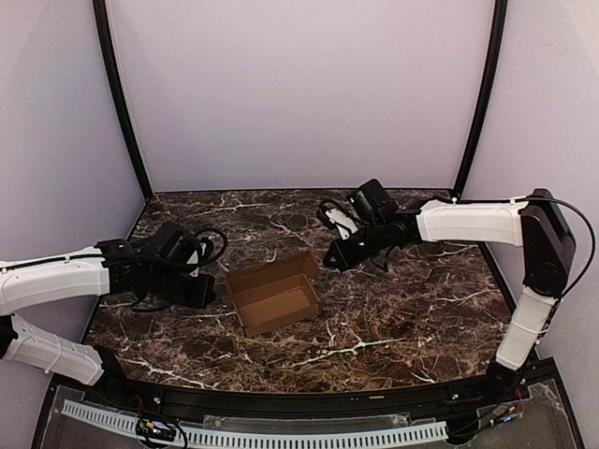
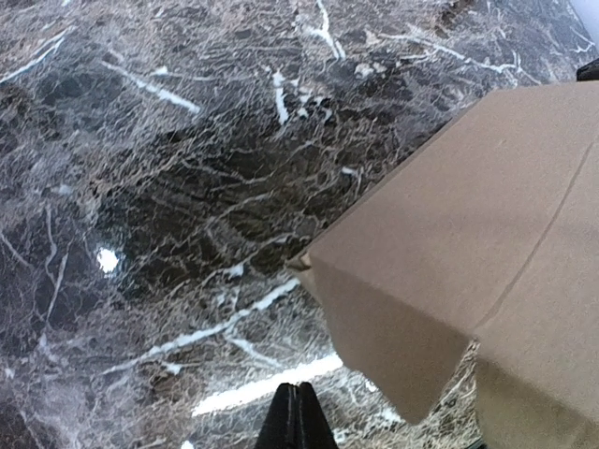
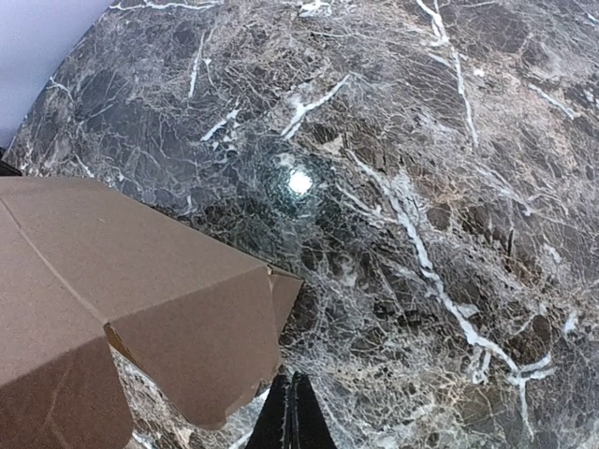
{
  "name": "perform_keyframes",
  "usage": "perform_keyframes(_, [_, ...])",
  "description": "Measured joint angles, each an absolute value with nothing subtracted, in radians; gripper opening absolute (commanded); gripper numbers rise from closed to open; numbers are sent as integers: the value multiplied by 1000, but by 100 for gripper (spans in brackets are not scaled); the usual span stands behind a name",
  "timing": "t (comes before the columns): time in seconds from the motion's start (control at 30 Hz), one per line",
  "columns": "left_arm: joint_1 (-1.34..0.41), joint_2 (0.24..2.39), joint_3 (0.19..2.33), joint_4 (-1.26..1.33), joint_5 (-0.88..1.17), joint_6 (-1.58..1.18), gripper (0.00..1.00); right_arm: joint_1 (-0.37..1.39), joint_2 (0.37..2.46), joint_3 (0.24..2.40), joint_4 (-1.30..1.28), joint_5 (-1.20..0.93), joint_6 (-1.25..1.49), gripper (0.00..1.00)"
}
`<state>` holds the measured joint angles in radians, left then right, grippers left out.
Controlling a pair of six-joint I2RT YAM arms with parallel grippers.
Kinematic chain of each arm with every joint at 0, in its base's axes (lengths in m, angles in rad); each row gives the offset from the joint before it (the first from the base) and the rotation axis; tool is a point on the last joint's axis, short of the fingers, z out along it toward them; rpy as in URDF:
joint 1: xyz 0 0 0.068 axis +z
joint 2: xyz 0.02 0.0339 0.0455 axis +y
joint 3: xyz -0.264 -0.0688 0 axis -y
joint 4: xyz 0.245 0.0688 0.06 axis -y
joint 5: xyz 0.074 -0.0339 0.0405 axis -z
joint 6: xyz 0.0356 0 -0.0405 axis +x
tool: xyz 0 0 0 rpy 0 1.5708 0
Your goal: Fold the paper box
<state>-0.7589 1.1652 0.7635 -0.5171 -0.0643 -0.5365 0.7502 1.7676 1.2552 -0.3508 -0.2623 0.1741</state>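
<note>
The paper box [image 1: 274, 293] is a brown cardboard tray with raised walls, open side up, lying in the middle of the marble table. My left gripper [image 1: 208, 290] sits just left of its left end, shut with nothing in it. In the left wrist view the black fingertips [image 2: 298, 416] press together below a corner flap of the box [image 2: 468, 243]. My right gripper [image 1: 330, 259] hovers off the box's far right corner, shut and empty. The right wrist view shows its closed fingertips [image 3: 292, 412] beside a box flap [image 3: 140, 299].
The dark marble table [image 1: 393, 309] is bounded by lilac walls and black corner posts [image 1: 122, 103]. A black rail and white perforated strip [image 1: 281, 435] run along the near edge. Cables loop beside the left wrist [image 1: 211, 241].
</note>
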Motion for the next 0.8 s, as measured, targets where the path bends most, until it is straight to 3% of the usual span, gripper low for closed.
perform_keyframes(0.37, [-759,1242,766,-318,23,-559,1,750,1782,1258,-284,-372,193,0])
perform_keyframes(0.8, [-754,1274,766,-260,120,-574,1,766,1782,1213,-253,-400,223,0])
